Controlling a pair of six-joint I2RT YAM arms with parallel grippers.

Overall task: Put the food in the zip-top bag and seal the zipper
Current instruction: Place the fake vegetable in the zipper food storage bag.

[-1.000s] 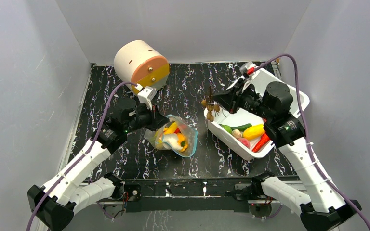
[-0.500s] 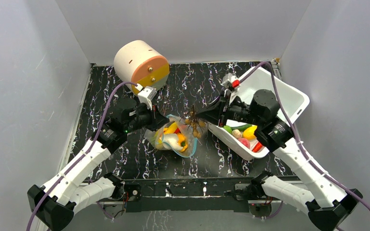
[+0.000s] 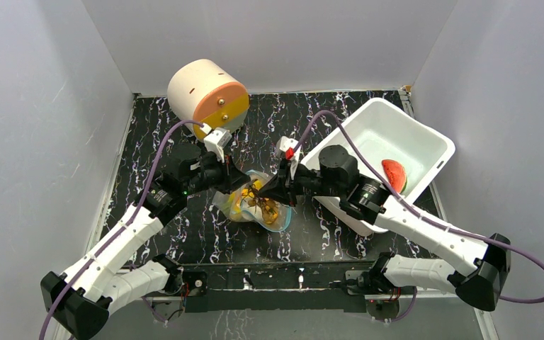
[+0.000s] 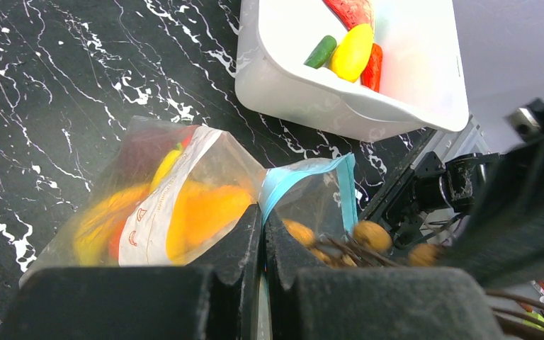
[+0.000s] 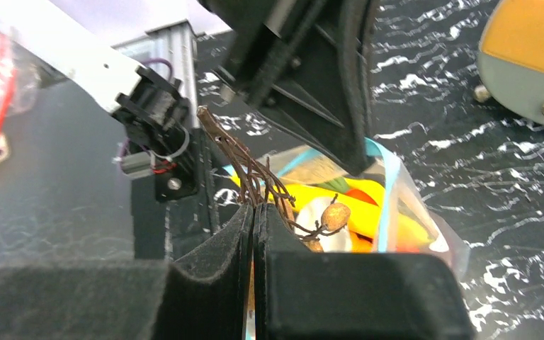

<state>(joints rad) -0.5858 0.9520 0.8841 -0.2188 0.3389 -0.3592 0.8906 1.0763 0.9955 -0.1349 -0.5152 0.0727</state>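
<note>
The black marbled surface [image 3: 198,241] is carrying the white tub [image 3: 375,131]. The zip-top bag [image 3: 278,212] is resting just left of the tub; a cream-and-orange drum [image 3: 205,95] is lying well left of it, farther back.

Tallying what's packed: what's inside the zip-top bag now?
Through the clear zip-top bag: yellow and orange pieces, one white piece. The right gripper holds a brown twig cluster at its mouth. Anything beneath those or behind the left gripper is hidden.

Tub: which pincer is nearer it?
Right. The right pincer, holding a sprig over the bag, is beside the tub; the left pincer grips the bag's far side.
</note>
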